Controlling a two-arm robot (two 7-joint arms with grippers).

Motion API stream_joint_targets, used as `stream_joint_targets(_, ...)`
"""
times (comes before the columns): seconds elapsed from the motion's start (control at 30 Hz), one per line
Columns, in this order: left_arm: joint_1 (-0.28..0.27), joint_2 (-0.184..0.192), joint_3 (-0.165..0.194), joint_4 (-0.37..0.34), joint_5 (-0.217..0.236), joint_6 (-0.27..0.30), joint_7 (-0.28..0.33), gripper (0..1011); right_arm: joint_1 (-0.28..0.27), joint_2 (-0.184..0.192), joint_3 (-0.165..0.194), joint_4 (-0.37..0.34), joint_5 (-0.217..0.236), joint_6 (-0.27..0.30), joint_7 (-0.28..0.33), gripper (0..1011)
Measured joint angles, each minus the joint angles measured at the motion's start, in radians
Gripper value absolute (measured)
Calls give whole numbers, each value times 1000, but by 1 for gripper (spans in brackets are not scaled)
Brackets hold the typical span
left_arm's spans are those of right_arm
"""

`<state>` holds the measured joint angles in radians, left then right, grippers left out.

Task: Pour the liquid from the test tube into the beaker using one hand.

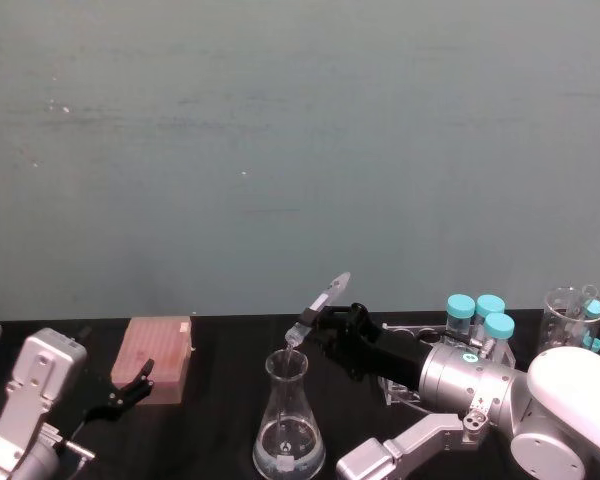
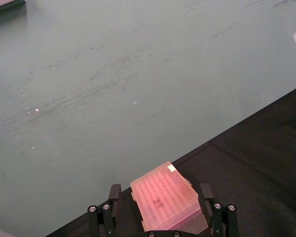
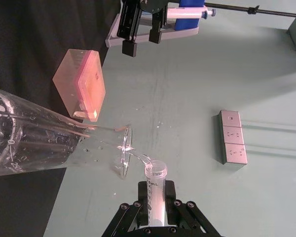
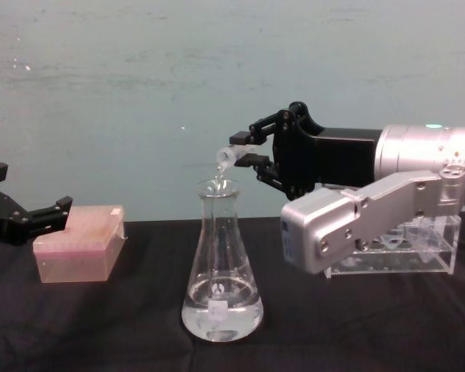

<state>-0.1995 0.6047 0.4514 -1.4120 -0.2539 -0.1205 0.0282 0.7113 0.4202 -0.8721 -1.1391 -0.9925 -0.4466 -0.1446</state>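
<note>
Pour under way, not finished. Test tube (image 4: 231,158) tipped mouth-down just above beaker (image 4: 221,263) neck, clamped in right tool (image 4: 245,152). Thin stream of liquid (image 4: 221,314) going into the neck, shallow pool in the wide base. Left to do, by my read: drain the tube, tilt back upright. Left tool (image 4: 27,218) idle, jaws apart, beside pink tip box (image 4: 79,242) on counter (image 4: 356,325). Writing: "mL" plus graduation marks on tube in right wrist view. Beaker scale and small white label unreadable.
</note>
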Motion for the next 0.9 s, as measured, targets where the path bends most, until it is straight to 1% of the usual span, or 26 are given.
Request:
stream_joint_targets(0.47,0,0,0,0,0,0,0,1000,13,9,-24,-3,-33,17,-27,191)
stream_joint_targets(0.67,0,0,0,0,0,0,0,1000,14,14,-28,-9,-33,18,-30,191)
stream_joint_targets(0.7,0,0,0,0,0,0,0,1000,14,14,-27,-9,-29,17,-30,191)
stream_joint_targets(0.83,0,0,0,0,0,0,0,1000,4,14,-1,-16,35,8,3,192)
stream_joint_targets(0.87,0,0,0,0,0,0,0,1000,1,14,7,-19,56,5,17,191)
stream_joint_targets(0.9,0,0,0,0,0,0,0,1000,-8,13,30,-23,109,-2,53,191)
